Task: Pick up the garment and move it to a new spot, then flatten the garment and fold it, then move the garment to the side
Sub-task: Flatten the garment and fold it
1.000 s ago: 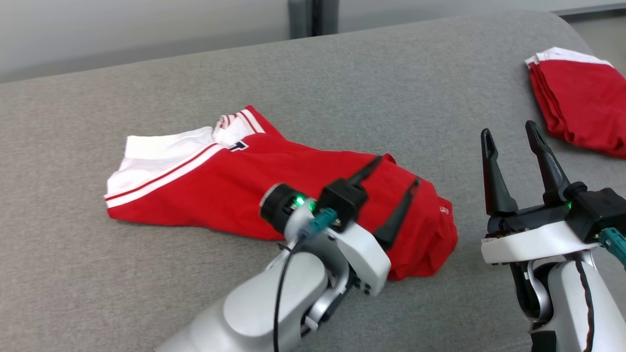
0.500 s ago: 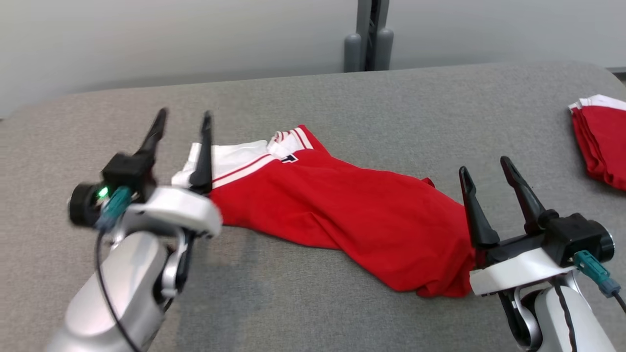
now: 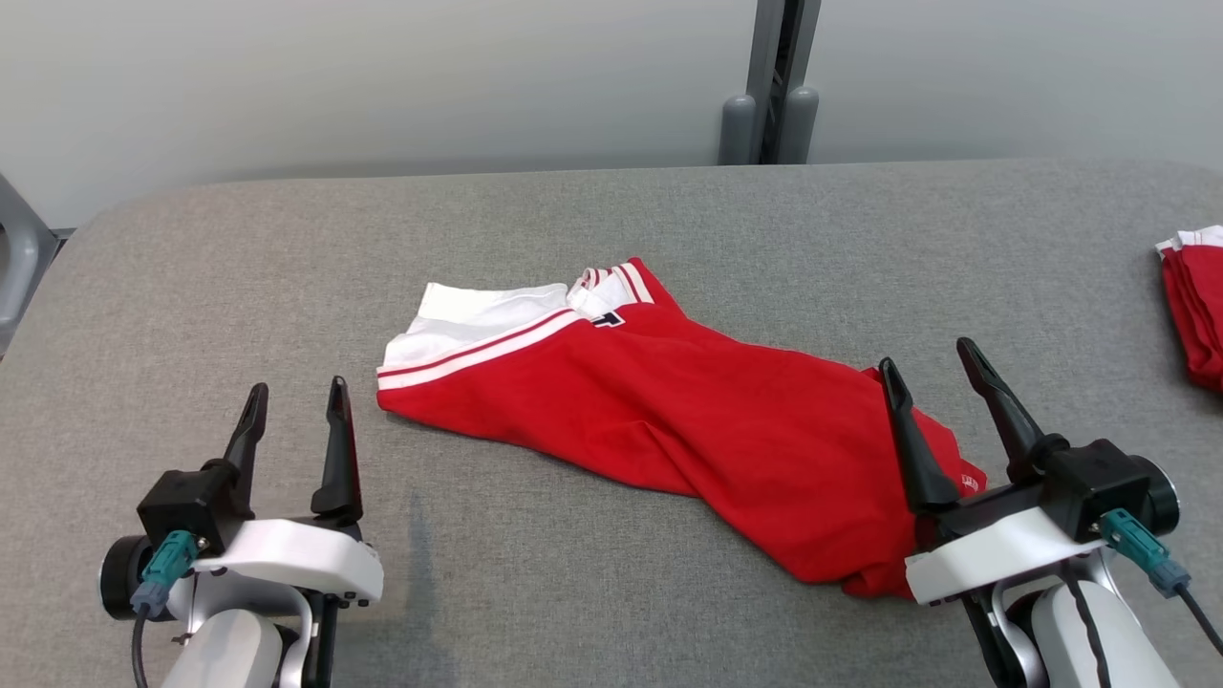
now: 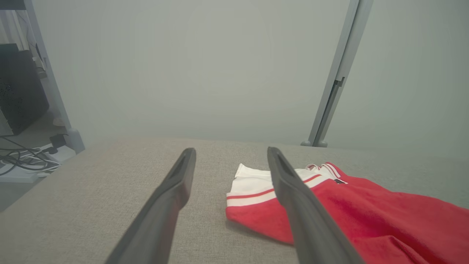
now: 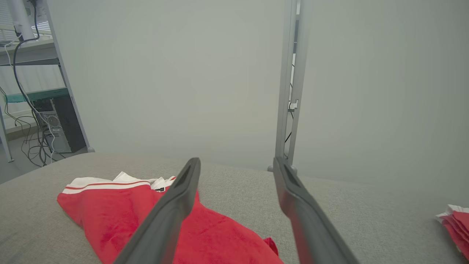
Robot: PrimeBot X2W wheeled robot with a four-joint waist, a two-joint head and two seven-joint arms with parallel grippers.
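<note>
Red cloth with a white, red-striped band, the garment [image 3: 669, 420] lies crumpled on the grey tabletop [image 3: 287, 248], running from the middle down toward my right side. My left fingers [image 3: 336, 449] stand spread wide with nothing between them, over bare tabletop near the garment's white end and clear of it. My right fingers [image 3: 912, 440] are equally wide and hold nothing. The inner one crosses the garment's lower red end in the head view, though I cannot tell whether it touches. A folded red stack [image 3: 1194, 306] sits at the far right edge.
</note>
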